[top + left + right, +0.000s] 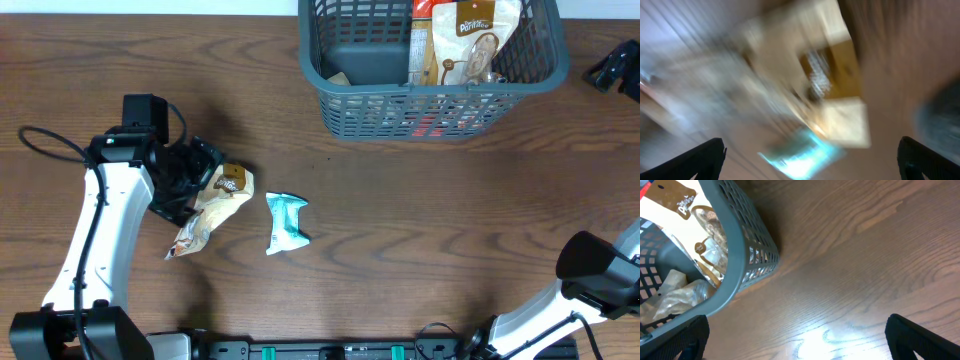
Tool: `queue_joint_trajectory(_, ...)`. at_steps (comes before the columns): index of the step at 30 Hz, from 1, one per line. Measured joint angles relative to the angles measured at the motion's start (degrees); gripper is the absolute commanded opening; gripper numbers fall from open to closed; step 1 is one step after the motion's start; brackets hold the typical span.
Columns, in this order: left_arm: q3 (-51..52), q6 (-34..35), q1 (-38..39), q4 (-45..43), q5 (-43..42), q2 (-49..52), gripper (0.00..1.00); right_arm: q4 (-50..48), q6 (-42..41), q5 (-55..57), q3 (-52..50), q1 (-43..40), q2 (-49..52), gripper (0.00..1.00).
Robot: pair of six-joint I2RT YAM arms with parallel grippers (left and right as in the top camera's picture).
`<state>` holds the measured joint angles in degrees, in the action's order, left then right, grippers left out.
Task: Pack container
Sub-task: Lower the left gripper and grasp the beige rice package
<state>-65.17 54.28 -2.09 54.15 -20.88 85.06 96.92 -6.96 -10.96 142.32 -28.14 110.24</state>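
Observation:
The container point(420, 92), a dark grey-blue slatted basket, stands at the far edge of the table and holds a brown-and-white snack packet point(465, 40). On the wood in front lie a beige packet point(215, 205) and a teal packet point(287, 222). My left gripper point(198, 185) is open right at the beige packet's left side. Its wrist view is blurred: the beige packet point(832, 90) and the teal packet point(800, 150) lie ahead of the open gripper point(812, 167), nothing held. My right gripper point(622, 68) is open to the right of the container point(740, 255), over bare wood point(800, 345).
A second pale crinkled packet point(675, 292) lies inside the container beside the brown-and-white one. A black cable point(45, 145) attached to my left arm loops above the table. The right arm's elbow point(595, 265) juts over the near right corner.

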Motion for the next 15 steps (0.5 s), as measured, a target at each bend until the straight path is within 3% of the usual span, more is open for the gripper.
queue_joint_trajectory(3,0.0,8.96,0.26,0.0,-8.96,0.0,0.98,0.15,0.0,0.0,0.0,0.0,0.0,0.99)
queue_joint_trajectory(8,0.0,16.0,0.31,0.07,-16.04,0.0,0.99,0.15,0.0,0.0,0.0,0.0,0.0,0.99)
queue_joint_trajectory(11,0.0,19.82,0.31,2.1,-16.55,0.0,0.99,0.15,0.0,0.0,0.0,0.0,0.0,0.99)
queue_joint_trajectory(15,0.04,32.11,0.33,11.65,-9.92,0.02,0.99,0.15,0.0,0.0,0.0,0.0,0.0,0.99)
